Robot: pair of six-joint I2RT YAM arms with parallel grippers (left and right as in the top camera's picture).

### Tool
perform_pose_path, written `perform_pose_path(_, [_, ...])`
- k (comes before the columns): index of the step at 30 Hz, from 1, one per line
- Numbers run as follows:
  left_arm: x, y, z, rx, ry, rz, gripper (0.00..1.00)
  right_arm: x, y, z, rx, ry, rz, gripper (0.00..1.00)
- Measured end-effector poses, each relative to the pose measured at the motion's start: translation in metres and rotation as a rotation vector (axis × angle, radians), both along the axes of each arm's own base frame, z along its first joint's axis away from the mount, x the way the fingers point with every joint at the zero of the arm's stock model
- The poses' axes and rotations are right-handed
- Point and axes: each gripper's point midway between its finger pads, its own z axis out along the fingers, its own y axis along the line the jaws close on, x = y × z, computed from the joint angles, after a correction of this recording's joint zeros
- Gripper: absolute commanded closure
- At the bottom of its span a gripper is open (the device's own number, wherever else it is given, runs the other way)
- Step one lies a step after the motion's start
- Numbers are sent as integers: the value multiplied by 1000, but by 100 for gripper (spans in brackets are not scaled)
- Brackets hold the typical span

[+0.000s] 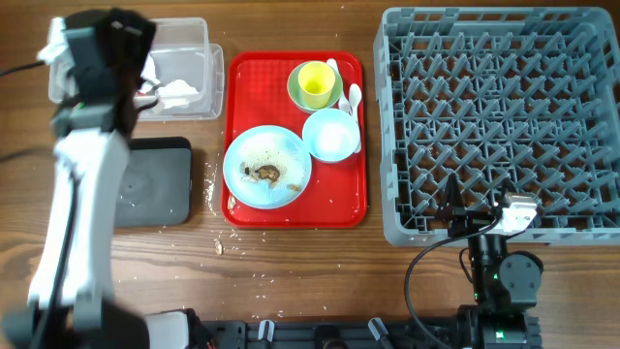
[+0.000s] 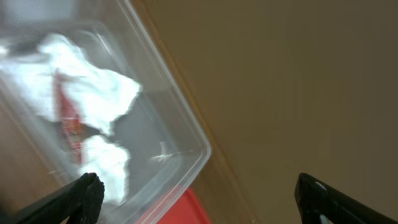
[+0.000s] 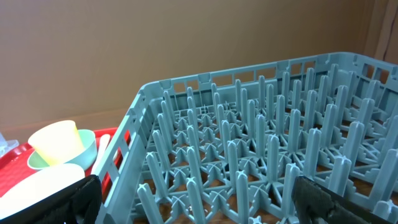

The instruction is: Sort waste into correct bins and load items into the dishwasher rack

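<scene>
The left gripper [image 2: 198,200] hangs over the clear tub [image 1: 217,78], at 10 o'clock on the table. Its jaws are spread wide with nothing between them. The stained napkins [image 2: 93,99] lie inside the tub, so the paper waste appears to be dropped off.

The arm would do best to rise straight up before swinging away, so that neither finger catches the tub's thin wall or drags a napkin out.

The food scraps [image 1: 263,174] sit on the light blue plate [image 1: 283,145], on the red tray [image 1: 291,211] at the centre. The black tray [image 1: 155,184] lies at 9 o'clock. Tipping the plate there calls for a firm grip on its rim and a slow tilt.

The right gripper [image 3: 199,208] is also open and empty. It waits at 3 o'clock by the near edge of the dishwasher rack [image 1: 387,136].
</scene>
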Motion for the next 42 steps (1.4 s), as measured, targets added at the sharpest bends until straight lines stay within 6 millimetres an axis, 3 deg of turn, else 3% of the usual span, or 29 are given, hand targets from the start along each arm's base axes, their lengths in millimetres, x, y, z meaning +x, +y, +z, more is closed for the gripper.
perform_pose_path(3, [-66, 38, 32, 21, 34, 97, 0, 0, 0, 0, 0, 0, 0, 0])
perform_pose_path(5, [-103, 60, 26, 14, 110, 172, 0, 0, 0, 0, 0, 0, 0, 0])
perform_pose_path(9, [-140, 92, 8, -16, 215, 283, 0, 0, 0, 0, 0, 0, 0, 0])
perform_pose_path(12, [-167, 99, -12, -56, 322, 334, 0, 0, 0, 0, 0, 0, 0, 0])
perform_pose_path(16, [-173, 98, -16, -65, 347, 337, 0, 0, 0, 2, 0, -10, 0, 0])
perform_pose_path(19, [-173, 98, -16, -66, 349, 338, 0, 0, 7, 26, 127, -109, 41, 0])
perform_pose_path(20, [-173, 98, -16, -66, 348, 337, 0, 0, 14, 28, 233, -111, 84, 0])
perform_pose_path(22, [-173, 98, -16, -66, 348, 337, 0, -3, 38, 26, 654, -54, 216, 0])
perform_pose_path(24, [-173, 98, -16, -66, 348, 337, 0, -10, 64, 19, 1161, 112, 316, 0])
perform_pose_path(26, [-173, 98, -16, -66, 348, 337, 0, -14, 74, 35, 1340, 133, 395, 0])
perform_pose_path(28, [-173, 98, -16, -66, 348, 337, 0, -28, 82, 83, 1350, 9, 577, 0])
perform_pose_path(29, [-173, 98, -16, -67, 348, 336, 0, -29, 83, 86, 1361, 8, 588, 0])
perform_pose_path(30, [-173, 98, -16, -68, 348, 335, 0, -43, 84, 117, 1320, -102, 694, 0])
perform_pose_path(33, [-173, 98, -16, -68, 349, 335, 0, -48, 84, 138, 1262, -139, 705, 0])
perform_pose_path(37, [-173, 98, -16, -69, 350, 334, 0, -23, 89, 162, 1024, -35, 604, 0])
perform_pose_path(42, [-173, 98, -17, -68, 350, 335, 0, 27, 127, 205, 742, 139, 798, 0])
